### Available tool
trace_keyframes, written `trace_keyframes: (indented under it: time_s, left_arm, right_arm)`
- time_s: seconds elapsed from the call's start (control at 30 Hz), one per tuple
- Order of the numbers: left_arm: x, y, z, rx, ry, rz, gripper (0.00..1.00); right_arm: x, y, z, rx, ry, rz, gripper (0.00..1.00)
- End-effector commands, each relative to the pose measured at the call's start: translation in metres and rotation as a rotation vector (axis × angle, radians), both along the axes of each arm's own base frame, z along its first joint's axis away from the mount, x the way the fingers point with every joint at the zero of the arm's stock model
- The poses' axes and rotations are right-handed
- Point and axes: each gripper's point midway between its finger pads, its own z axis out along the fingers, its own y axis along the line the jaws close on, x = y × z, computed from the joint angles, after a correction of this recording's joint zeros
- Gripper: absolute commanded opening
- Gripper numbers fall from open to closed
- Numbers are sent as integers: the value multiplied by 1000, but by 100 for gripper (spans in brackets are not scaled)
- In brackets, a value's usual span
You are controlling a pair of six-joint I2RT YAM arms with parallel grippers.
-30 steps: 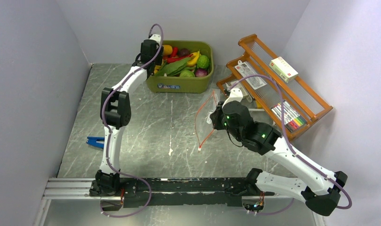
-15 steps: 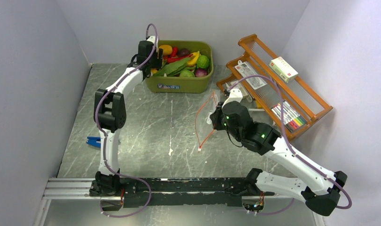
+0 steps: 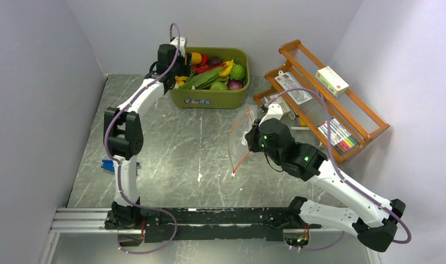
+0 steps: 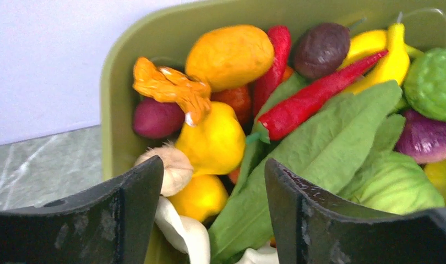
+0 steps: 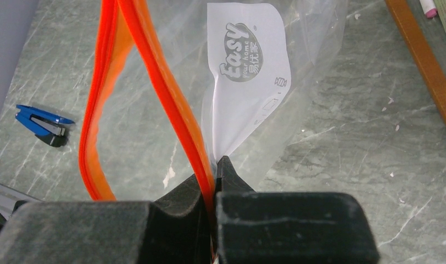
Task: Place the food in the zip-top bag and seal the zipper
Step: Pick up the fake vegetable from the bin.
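Pale walls (image 3: 39, 82) enclose a grey marbled tabletop (image 3: 171, 143) with a wooden rack (image 3: 342, 104)

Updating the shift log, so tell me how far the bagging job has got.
Done: the right claw is clamped on the zipper, holding the zip-top bag with its mouth gaping. In hand: the left claw hangs open over the food in the green tub, gripping nothing. Left: every piece has to go into the bag, which looks empty, and the zipper has to be sealed.

Olive-green tub (image 3: 210, 99), red-orange zipper (image 5: 166, 99), grey marbled table (image 3: 171, 143)
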Motion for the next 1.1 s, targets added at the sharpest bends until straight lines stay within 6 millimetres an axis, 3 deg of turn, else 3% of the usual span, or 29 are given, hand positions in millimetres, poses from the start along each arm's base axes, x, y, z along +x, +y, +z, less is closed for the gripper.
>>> trace_keyframes:
  time_s: [0.0, 0.23, 0.6, 0.87, 1.07]
  left_arm:
    - [13, 27, 23, 56, -10, 149, 65]
    - [14, 34, 0, 113, 59, 185, 58]
    - [20, 41, -44, 170, 133, 219, 63]
    - [25, 50, -68, 223, 157, 268, 68]
    - [25, 48, -72, 287, 142, 285, 52]
  right_arm:
    - [3, 1, 3, 0, -18, -1, 0]
    - [4, 4, 3, 6, -20, 3, 0]
    - [6, 9, 10, -3, -26, 25, 0]
    - [5, 9, 2, 4, -16, 24, 0]
    - [5, 7, 3, -4, -18, 16, 0]
